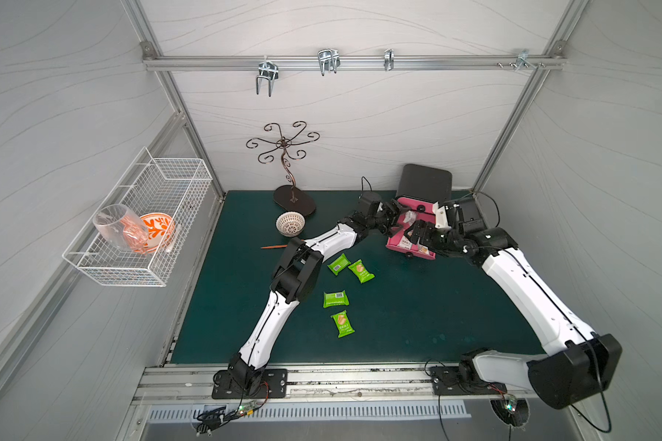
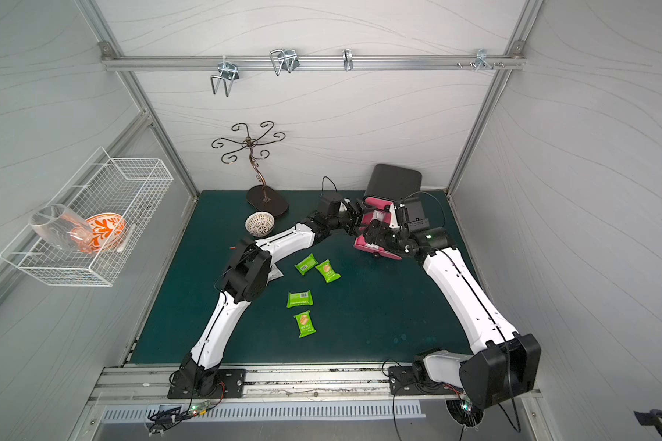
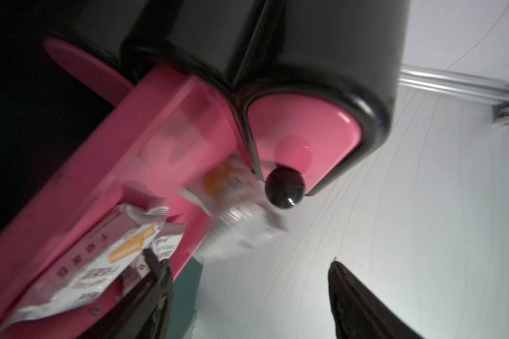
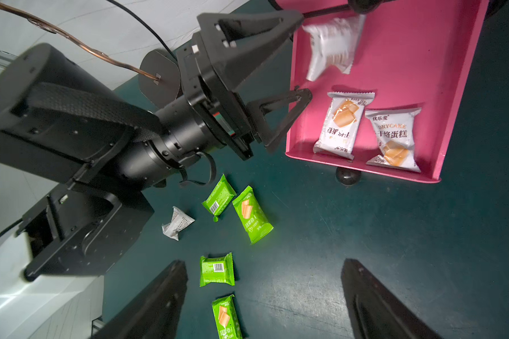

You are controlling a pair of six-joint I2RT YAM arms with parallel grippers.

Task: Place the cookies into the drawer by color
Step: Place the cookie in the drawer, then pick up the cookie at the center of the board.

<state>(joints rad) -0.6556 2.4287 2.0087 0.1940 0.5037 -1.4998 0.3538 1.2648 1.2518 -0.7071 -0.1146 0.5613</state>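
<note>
Left fingers (image 1: 397, 218) gape wide, empty, at the pink plastic drawer (image 4: 409, 58); a blurry white cookie packet (image 4: 329, 44) is inside, clear of them. Right fingers (image 1: 417, 235), also wide and empty, point at four green cookie packets (image 1: 336, 299) on the dark green worktop (image 1: 417, 313), so I'd say the right arm's better placed.

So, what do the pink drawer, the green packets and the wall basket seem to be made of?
The pink drawer looks like smooth moulded plastic, slightly glossy, with thin even walls. The green packets seem to be shiny plastic film: crimped serrated ends, creases. The wall basket appears to be white-coated metal wire, judging by its thin welded grid.
</note>
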